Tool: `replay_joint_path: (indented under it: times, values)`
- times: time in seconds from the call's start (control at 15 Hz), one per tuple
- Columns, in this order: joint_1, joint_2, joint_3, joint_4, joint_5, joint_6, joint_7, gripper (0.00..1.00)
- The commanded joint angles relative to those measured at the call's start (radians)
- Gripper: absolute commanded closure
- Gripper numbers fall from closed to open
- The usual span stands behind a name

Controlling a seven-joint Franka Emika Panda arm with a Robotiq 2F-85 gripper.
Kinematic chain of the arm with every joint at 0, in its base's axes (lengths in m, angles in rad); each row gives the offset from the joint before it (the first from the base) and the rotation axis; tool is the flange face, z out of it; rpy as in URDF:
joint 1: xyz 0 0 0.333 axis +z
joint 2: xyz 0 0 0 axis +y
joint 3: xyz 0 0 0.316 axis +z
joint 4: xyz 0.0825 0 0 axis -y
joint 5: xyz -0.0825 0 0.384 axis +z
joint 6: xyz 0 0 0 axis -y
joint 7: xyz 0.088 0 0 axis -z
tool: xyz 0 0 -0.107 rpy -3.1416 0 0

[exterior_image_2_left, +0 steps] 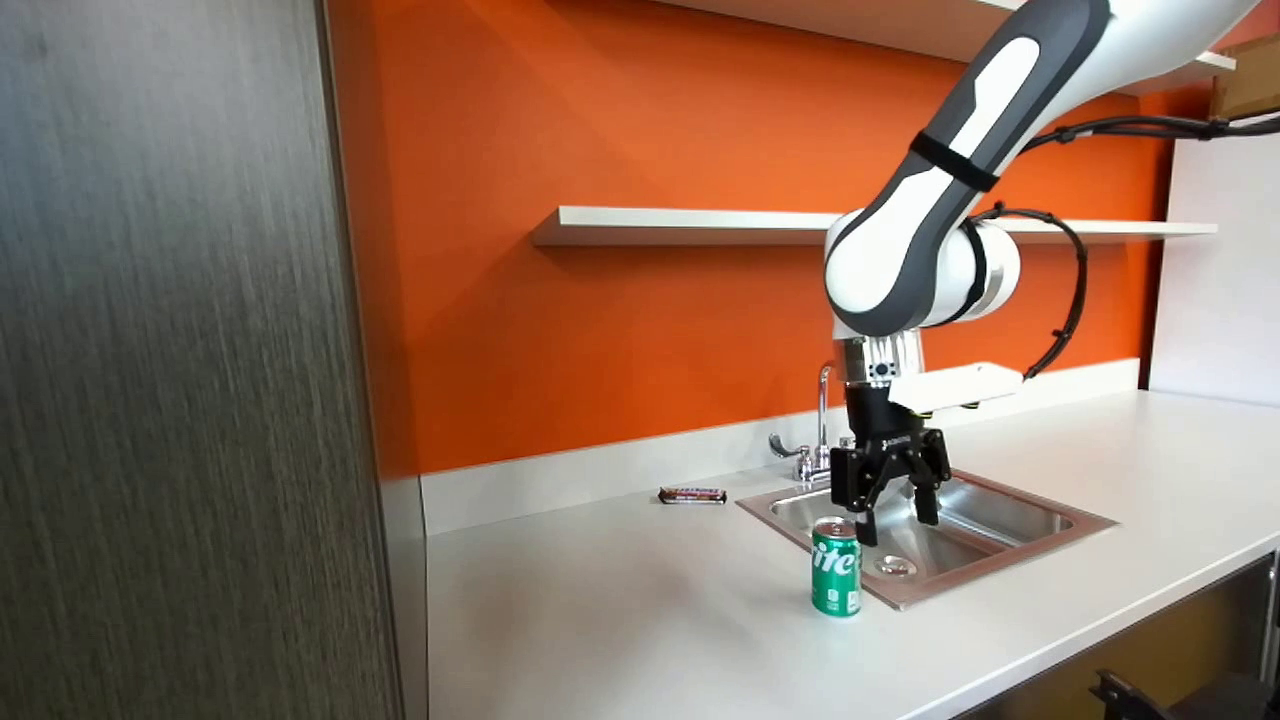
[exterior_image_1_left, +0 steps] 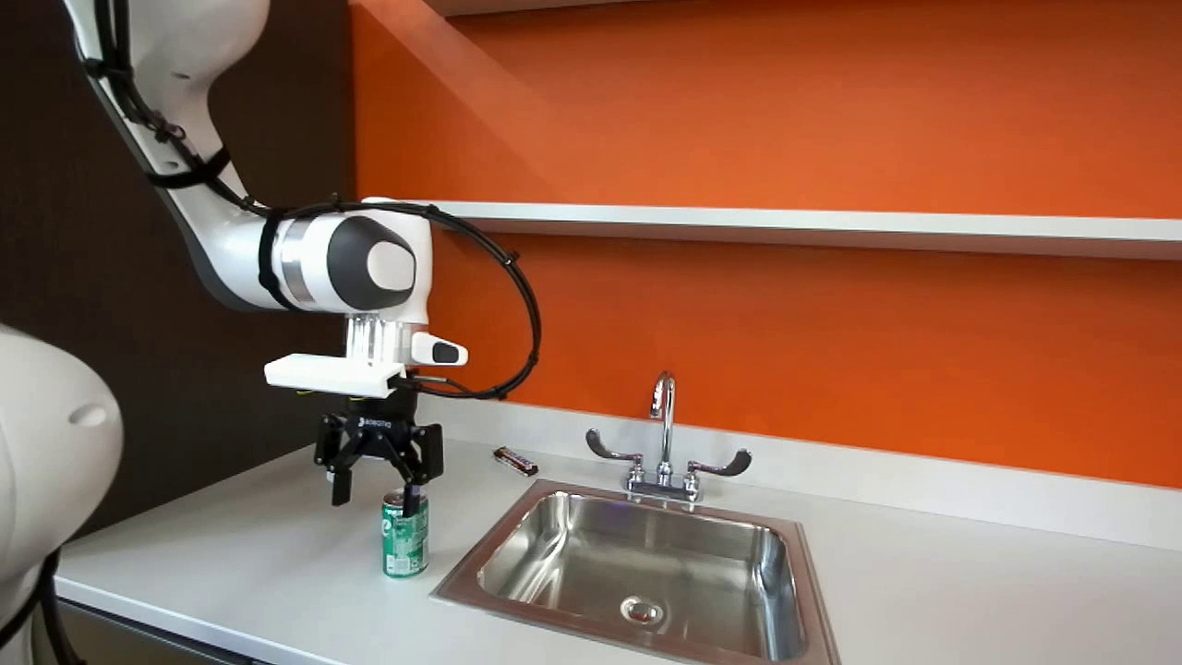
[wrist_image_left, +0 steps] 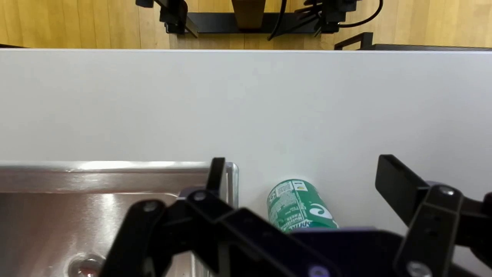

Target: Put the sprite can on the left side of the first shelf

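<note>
The green sprite can stands upright on the counter beside the sink; it also shows in an exterior view. In the wrist view the can appears between the spread fingers, nearer the left finger, and its top is hidden by the gripper body. My gripper points down, open and empty, with its fingertips around the height of the can's top; it also shows in an exterior view and in the wrist view. The first shelf, long and white, runs along the orange wall above; its left end shows in an exterior view.
A steel sink with a faucet is set in the white counter. A wrapped bar lies near the backsplash. A dark panel stands left of the shelf. A higher shelf hangs above.
</note>
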Motion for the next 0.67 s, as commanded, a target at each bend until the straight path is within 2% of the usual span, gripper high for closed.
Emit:
replay_joint_path:
  times: [0.0,0.6]
  values:
    - [-0.016,0.032,0.014,0.017,0.008,0.002,0.023,0.00]
    - [-0.014,0.019,0.013,0.001,0.004,-0.003,0.007,0.00]
